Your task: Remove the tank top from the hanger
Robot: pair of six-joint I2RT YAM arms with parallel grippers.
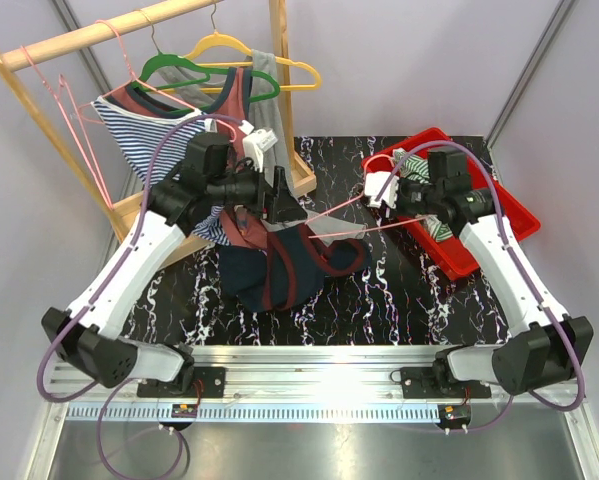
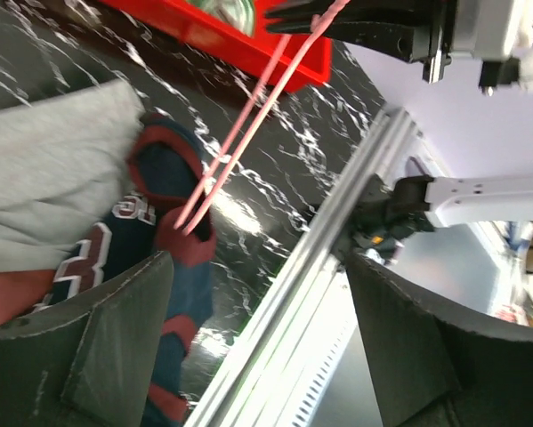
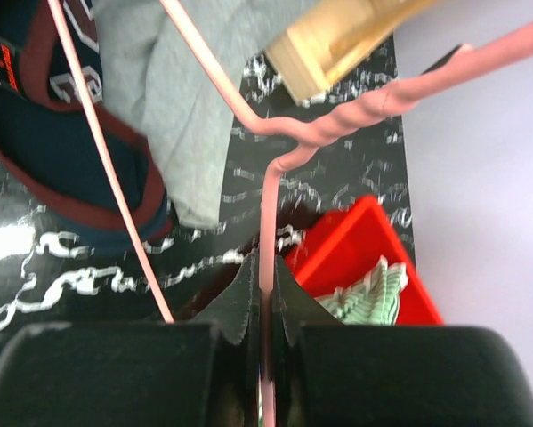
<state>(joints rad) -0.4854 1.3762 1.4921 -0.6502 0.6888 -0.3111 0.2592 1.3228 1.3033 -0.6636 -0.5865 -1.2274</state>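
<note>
Right hand; red bin, probably clothes

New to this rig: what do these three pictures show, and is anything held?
This is one robot: a left arm and a right arm, bolted at the near edge of a black marbled table. The wide picture looks down from above and behind them; the other two come from cameras on each wrist. On the table lie a navy and maroon tank top and a red bin of clothes; a wooden rack stands behind. The right gripper is shut on a pink hanger whose far end reaches into the tank top. The left gripper is open, holding nothing.
</note>
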